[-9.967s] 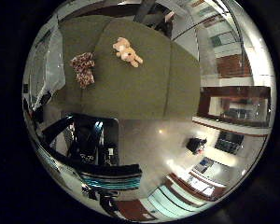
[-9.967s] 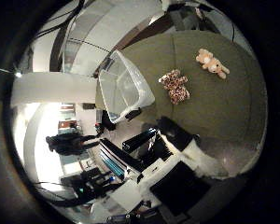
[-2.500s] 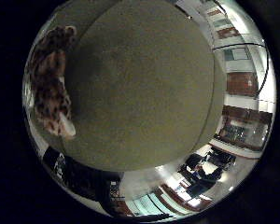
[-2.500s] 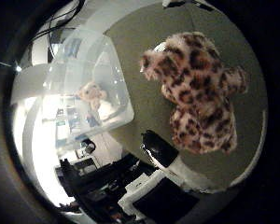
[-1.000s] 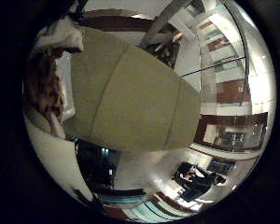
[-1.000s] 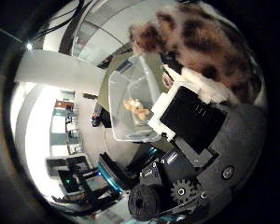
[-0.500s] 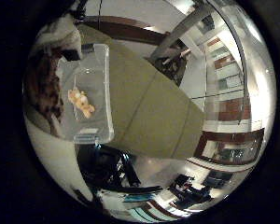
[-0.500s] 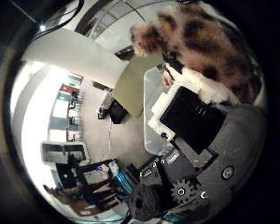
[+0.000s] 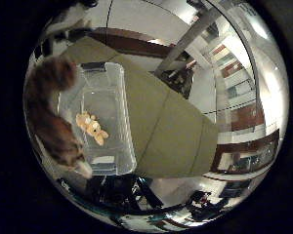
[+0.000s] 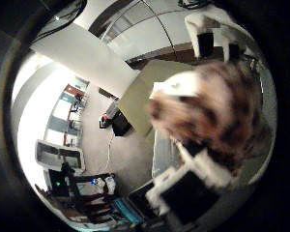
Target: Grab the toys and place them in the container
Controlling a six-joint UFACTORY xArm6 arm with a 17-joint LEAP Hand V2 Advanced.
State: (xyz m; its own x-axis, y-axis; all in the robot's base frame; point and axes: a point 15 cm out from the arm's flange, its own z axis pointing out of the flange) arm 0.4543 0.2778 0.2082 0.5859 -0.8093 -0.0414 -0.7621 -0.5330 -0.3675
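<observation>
A brown spotted plush toy (image 10: 208, 111) is blurred close to the palm in the right thumb side palm view, between white fingers (image 10: 217, 34) that stand away from it and another part of my hand (image 10: 188, 193). The right little finger side palm view shows the same toy (image 9: 49, 112) beside the clear plastic container (image 9: 122, 146). The container stands on the olive green table (image 9: 171, 122) below my hand. A tan teddy bear (image 9: 89, 127) lies inside it. The fingers look spread, not curled round the toy.
The green table's edge (image 10: 135, 97) shows below the hand, with floor beyond it. Shelves and furniture (image 10: 77, 184) stand on the floor at the room's side.
The view has swung over the container, which is now nearer. The spotted toy has shifted across the palm and blurred, and the finger that lay over it has drawn away.
</observation>
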